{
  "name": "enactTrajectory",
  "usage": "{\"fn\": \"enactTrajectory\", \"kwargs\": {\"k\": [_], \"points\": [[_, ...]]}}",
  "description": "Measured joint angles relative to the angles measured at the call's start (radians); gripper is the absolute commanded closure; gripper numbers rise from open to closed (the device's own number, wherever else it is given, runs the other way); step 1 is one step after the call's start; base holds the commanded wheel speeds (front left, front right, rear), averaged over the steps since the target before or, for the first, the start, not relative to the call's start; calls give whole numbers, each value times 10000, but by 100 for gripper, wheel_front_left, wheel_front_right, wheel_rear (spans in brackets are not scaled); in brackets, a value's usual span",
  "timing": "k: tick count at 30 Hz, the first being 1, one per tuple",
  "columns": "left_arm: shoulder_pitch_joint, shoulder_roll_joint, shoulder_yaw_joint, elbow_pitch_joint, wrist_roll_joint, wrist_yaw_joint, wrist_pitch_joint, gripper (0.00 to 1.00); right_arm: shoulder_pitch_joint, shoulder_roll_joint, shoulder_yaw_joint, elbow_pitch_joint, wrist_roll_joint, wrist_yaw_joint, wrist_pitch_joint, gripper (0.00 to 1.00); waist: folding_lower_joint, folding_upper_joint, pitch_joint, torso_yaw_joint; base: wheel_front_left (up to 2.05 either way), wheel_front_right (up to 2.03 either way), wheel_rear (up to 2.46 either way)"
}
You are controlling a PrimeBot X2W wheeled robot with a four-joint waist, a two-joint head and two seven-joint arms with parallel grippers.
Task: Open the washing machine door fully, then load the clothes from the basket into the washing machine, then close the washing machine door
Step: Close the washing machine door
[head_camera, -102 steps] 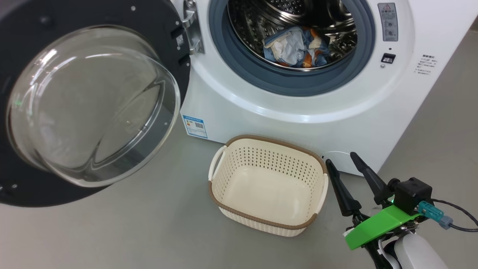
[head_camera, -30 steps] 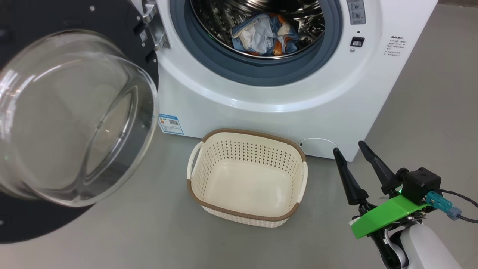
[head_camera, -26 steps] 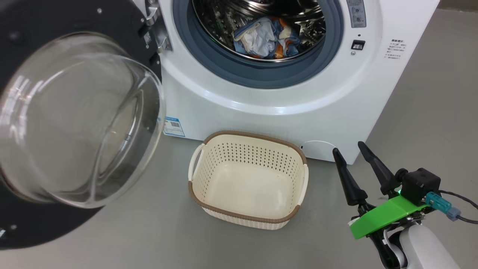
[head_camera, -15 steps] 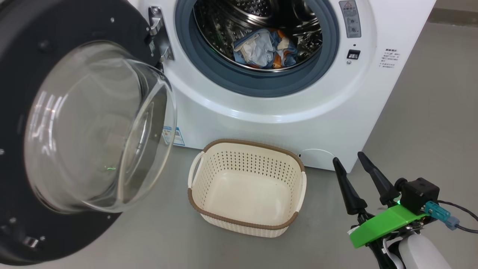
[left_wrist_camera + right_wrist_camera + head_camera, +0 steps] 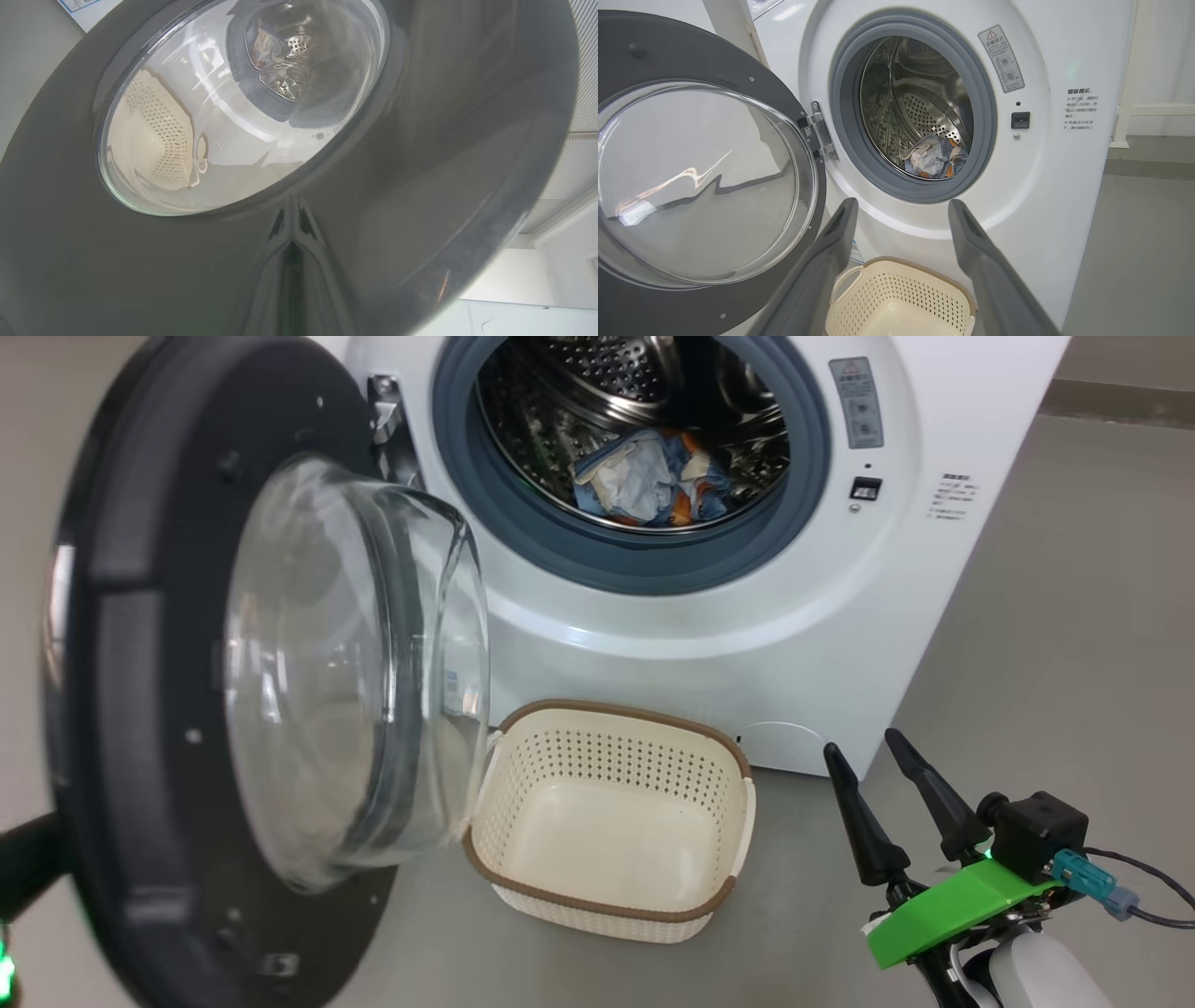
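Note:
The washing machine (image 5: 747, 616) stands open, with the clothes (image 5: 649, 485) bundled in its steel drum. Its door (image 5: 140, 709), black-rimmed with a clear glass bowl, hangs at the left, swung about halfway across and edge-on to me. My left gripper (image 5: 292, 242) is shut, its tips against the door's (image 5: 420, 163) glossy outer face. The cream basket (image 5: 607, 821) sits empty on the floor before the washer. My right gripper (image 5: 861, 747) stands open to the right of the basket, holding nothing. In the right wrist view, the right gripper (image 5: 902, 204) points at the drum and the clothes (image 5: 934, 158).
Grey floor (image 5: 1074, 616) spreads to the right of the washer. The glass bowl overhangs the basket's left handle (image 5: 485, 747). A dark part of my left arm (image 5: 28, 859) shows behind the door at the left edge. Through the glass, the basket (image 5: 149, 135) appears.
The door has swung from lying wide open toward the washer's opening, now edge-on. The head camera has shifted too. My right gripper stays open in place.

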Motion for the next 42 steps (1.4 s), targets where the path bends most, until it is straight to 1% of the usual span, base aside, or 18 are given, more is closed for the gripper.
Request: {"fn": "enactTrajectory", "kwargs": {"k": [6, 9, 19, 21, 33, 38, 42], "points": [[576, -727, -466, -1916, -148, 826, 322, 100, 1, 2, -8, -4, 58, 0, -2, 0, 0, 0, -45, -352, 0, 0, 0], [627, -1007, -702, -2393, -186, 1078, 322, 100, 1, 10, -8, -8, 58, 0, -2, 0, 0, 0, -30, -553, 0, 0, 0], [543, -1534, -1198, -2545, -52, 1058, -2, 100, -1, 98, -36, -13, 58, 0, 0, 0, 0, 0, 73, -1460, 0, 0, 0], [478, -1563, -1275, -2539, -12, 980, -63, 100, -2, 111, -52, -13, 58, 0, 0, 0, 0, 0, 93, -1680, 0, 0, 0], [-60, -1827, -1429, -2412, 96, 840, -414, 100, -5, 205, -157, -59, 58, 0, 0, 0, 0, 0, 247, -3010, 0, 0, 0], [-328, -1969, -1536, -2230, 140, 719, -646, 100, -6, 205, -157, -59, 58, 0, 0, 0, 0, 0, 268, -3371, 0, 0, 0], [-423, -2019, -1578, -2130, 140, 633, -677, 100, -6, 205, -157, -59, 58, 0, -2, 0, 0, 0, 261, -3505, 0, 0, 0]]}}
